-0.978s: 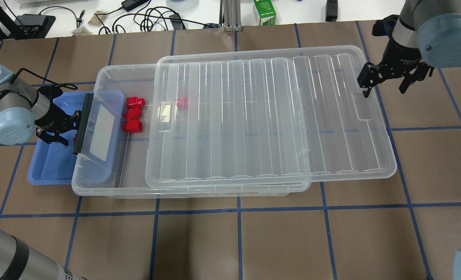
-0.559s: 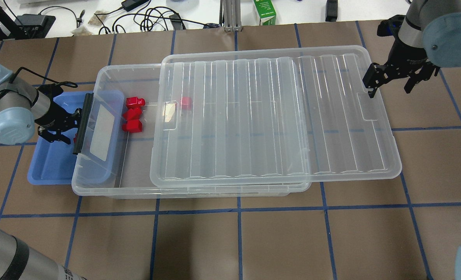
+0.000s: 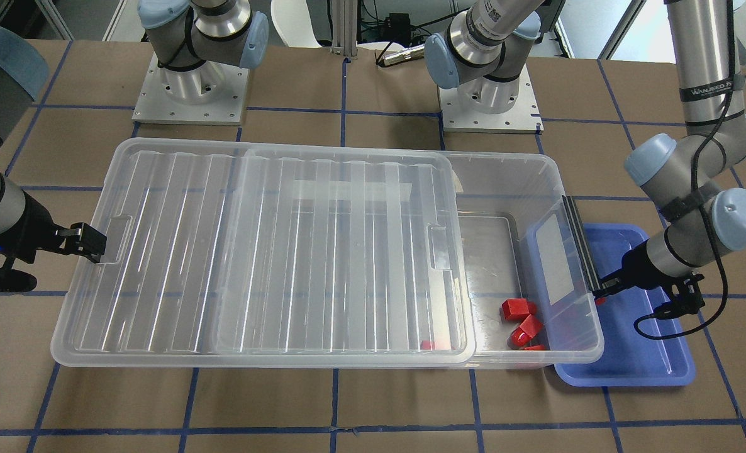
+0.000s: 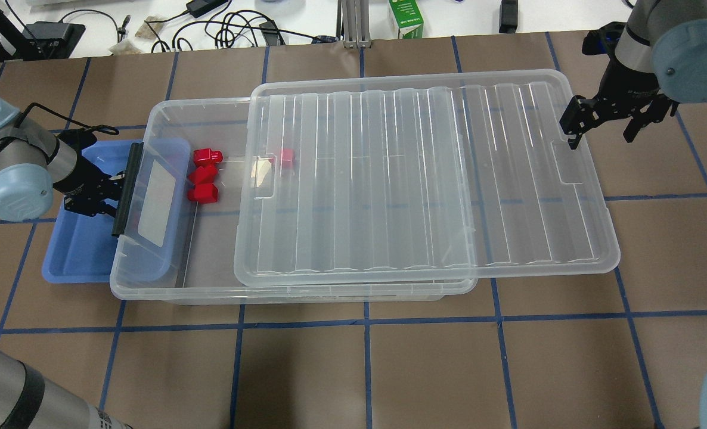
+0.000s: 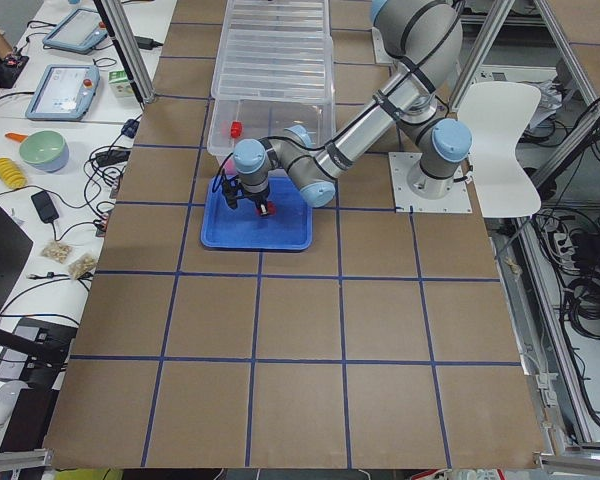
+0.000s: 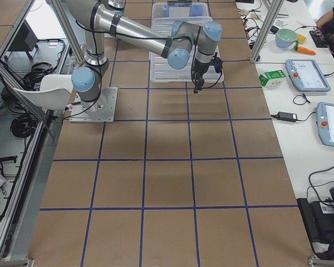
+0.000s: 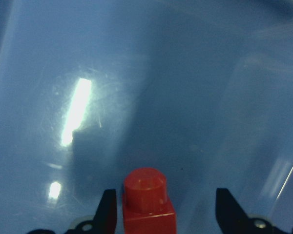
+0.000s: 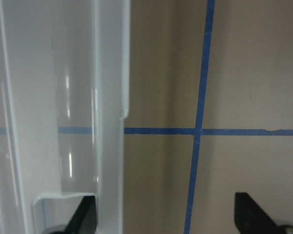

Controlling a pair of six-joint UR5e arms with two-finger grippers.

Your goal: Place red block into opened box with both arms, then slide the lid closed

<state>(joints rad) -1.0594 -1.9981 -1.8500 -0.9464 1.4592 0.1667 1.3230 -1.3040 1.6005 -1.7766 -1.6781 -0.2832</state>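
Observation:
A red block (image 7: 149,202) stands on the floor of the blue tray (image 4: 79,256), between the fingers of my left gripper (image 7: 166,212). That gripper is open, with its left finger (image 7: 107,209) close beside the block and a gap on the other side. The clear box (image 4: 169,295) holds three red blocks (image 4: 204,176) at its uncovered left end, and a fourth (image 4: 285,158) under the lid (image 4: 419,179). The lid covers most of the box and overhangs its right end. My right gripper (image 4: 604,128) is open astride the lid's right rim by the notch.
The box's end flap with a black bar (image 4: 124,190) leans out over the blue tray, right beside my left gripper (image 3: 606,289). Cables and a green carton (image 4: 405,18) lie beyond the table's far edge. Both arm bases (image 3: 190,94) stand behind the box.
The lid has slid to the right along the box, uncovering more of the left end, and my right gripper moved right with it. My left gripper shifted slightly within the blue tray.

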